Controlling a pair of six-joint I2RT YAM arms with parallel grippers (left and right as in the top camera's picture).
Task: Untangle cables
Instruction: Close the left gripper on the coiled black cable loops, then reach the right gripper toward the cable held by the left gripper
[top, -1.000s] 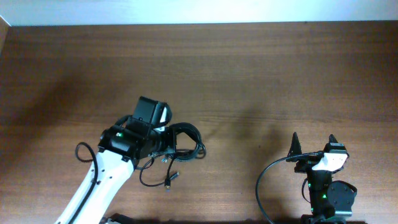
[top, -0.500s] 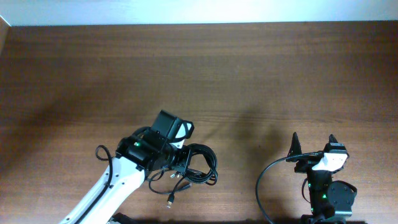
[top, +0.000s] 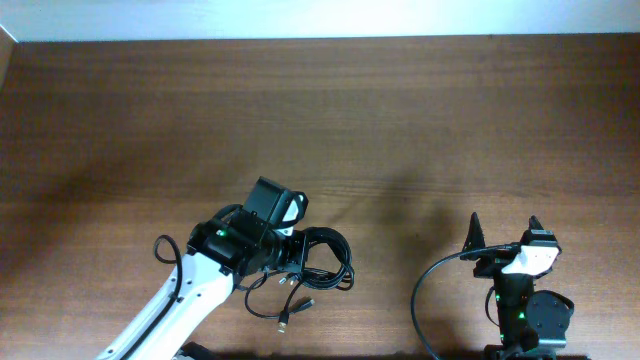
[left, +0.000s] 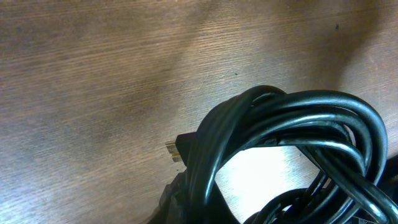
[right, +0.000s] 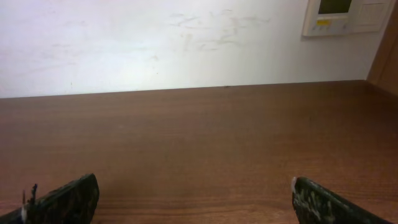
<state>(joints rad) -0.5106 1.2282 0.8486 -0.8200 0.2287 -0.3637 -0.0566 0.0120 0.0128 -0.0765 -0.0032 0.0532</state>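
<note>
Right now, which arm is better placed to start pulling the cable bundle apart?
Left. Its claw sits right at the cables, which fill its wrist view, though its grip is hidden. The right claw is open, well apart from the bundle, seeing only table and wall.

A dark brown, wood-grained bench (top: 430, 110) is seen from above, with a pale strip of wall (top: 320, 18) along its far edge. Near the front edge, left of centre, a knot of thin black cables (top: 325, 262) is bunched in overlapping loops. At least two strands hang from the knot toward the front, each ending in a small plug (top: 285, 322). The knot itself is raised off the bench.
</note>
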